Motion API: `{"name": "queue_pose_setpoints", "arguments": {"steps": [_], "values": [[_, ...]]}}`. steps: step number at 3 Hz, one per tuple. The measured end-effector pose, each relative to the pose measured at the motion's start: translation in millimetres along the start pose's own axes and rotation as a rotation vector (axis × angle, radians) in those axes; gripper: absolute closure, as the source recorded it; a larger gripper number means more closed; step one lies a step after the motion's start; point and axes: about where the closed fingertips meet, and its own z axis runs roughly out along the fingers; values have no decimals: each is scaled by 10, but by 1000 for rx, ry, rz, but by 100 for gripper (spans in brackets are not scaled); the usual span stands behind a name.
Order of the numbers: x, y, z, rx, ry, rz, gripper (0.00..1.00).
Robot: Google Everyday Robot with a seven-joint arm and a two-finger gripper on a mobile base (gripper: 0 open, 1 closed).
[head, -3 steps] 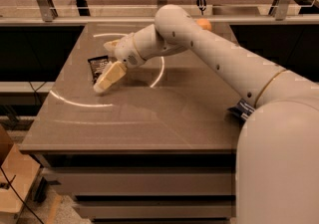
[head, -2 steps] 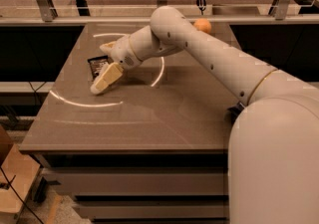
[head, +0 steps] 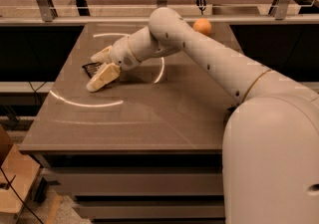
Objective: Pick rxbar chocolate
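The rxbar chocolate [head: 90, 68], a small flat bar in a black wrapper, lies on the left part of the brown table [head: 149, 118]. My gripper [head: 93, 73] reaches in from the right and sits low over the bar. It is open, with one finger [head: 102, 77] on the near side of the bar and the other on the far side. The bar is partly hidden by the gripper, and only its left end shows.
An orange ball-like fruit [head: 202, 26] sits at the table's far right edge, behind my arm. A railing with metal posts [head: 42, 0] runs behind the table. A cardboard box [head: 12, 183] stands on the floor at the lower left.
My gripper has slid a little to the left and lower around the bar. The bar has shifted a little to the left and turned.
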Motion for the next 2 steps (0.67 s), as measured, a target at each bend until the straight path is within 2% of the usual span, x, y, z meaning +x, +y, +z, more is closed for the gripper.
{"name": "queue_pose_setpoints", "arguments": {"steps": [2], "values": [[-16, 18, -206, 53, -4, 3, 88]]}}
